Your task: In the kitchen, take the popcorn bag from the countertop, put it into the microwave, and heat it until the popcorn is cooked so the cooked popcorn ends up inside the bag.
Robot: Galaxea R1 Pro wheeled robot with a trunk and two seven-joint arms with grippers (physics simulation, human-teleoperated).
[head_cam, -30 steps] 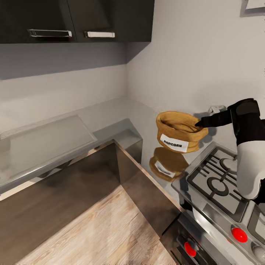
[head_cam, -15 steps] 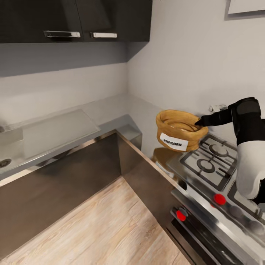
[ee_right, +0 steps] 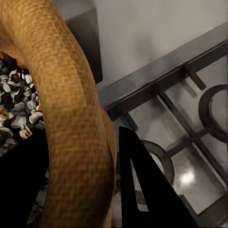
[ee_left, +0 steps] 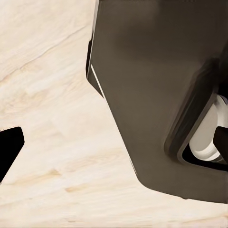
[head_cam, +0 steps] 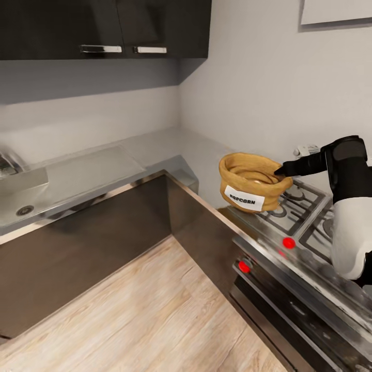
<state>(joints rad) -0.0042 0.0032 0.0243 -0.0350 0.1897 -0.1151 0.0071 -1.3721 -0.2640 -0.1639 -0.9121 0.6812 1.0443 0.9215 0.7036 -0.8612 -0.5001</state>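
Right now my right gripper (head_cam: pixel 283 171) is pinching the rolled rim of the popcorn bag (head_cam: pixel 251 182), one finger (ee_right: pixel 142 190) outside the burlap and the other inside among the kernels (ee_right: pixel 19 109). I have the bag lifted clear of the gas hob (head_cam: pixel 305 206), just beside the corner of the steel-grey kitchen counter (head_cam: pixel 155 150). On the left wrist camera I see wood floor (ee_left: pixel 42 118) and a dark body, probably the robot's own; I cannot tell how that gripper is set.

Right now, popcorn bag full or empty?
Holds kernels: the right wrist view shows pale kernels inside the popcorn bag. Fill level: cannot tell.
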